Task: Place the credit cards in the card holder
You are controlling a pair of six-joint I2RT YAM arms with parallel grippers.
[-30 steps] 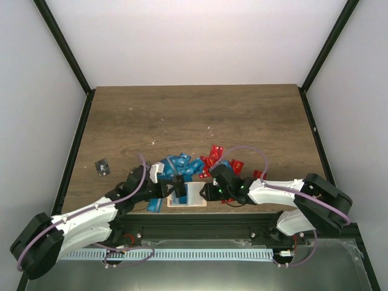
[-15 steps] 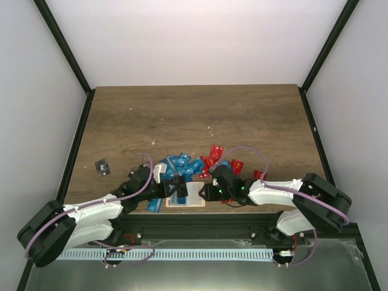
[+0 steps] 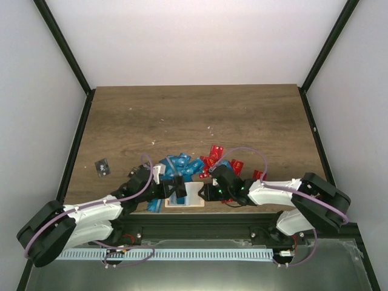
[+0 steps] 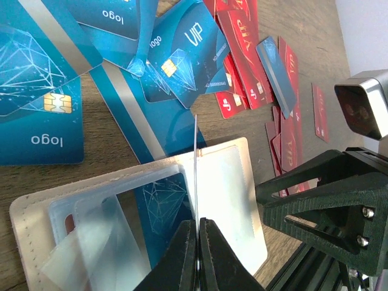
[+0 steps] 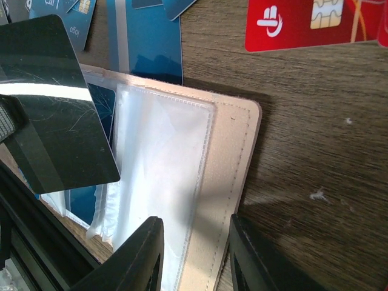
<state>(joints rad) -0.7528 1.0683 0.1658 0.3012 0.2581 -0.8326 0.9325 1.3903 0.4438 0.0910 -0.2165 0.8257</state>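
The card holder [image 3: 194,200] lies open at the table's near edge, pale beige with clear sleeves [image 5: 163,163]; a blue card [image 4: 159,203] sits in one sleeve. My left gripper [image 3: 177,187] is shut on a black card, seen edge-on in the left wrist view [image 4: 196,157] and as a glossy dark rectangle in the right wrist view [image 5: 54,103]. It holds the card upright over the holder's sleeves. My right gripper [image 3: 205,191] is open, its fingers [image 5: 142,254] straddling the holder's beige right edge [image 5: 233,157]. Loose blue cards [image 3: 179,164] and red cards [image 3: 218,156] lie just behind the holder.
A lone black card [image 3: 102,167] lies at the far left of the table. The black metal frame rail [image 3: 200,224] runs just in front of the holder. Bare wooden table [image 3: 194,115] stretches behind the card piles.
My left arm's elbow has shifted up and inward, and its gripper with the black card has edged slightly over the holder. The right gripper has barely moved.
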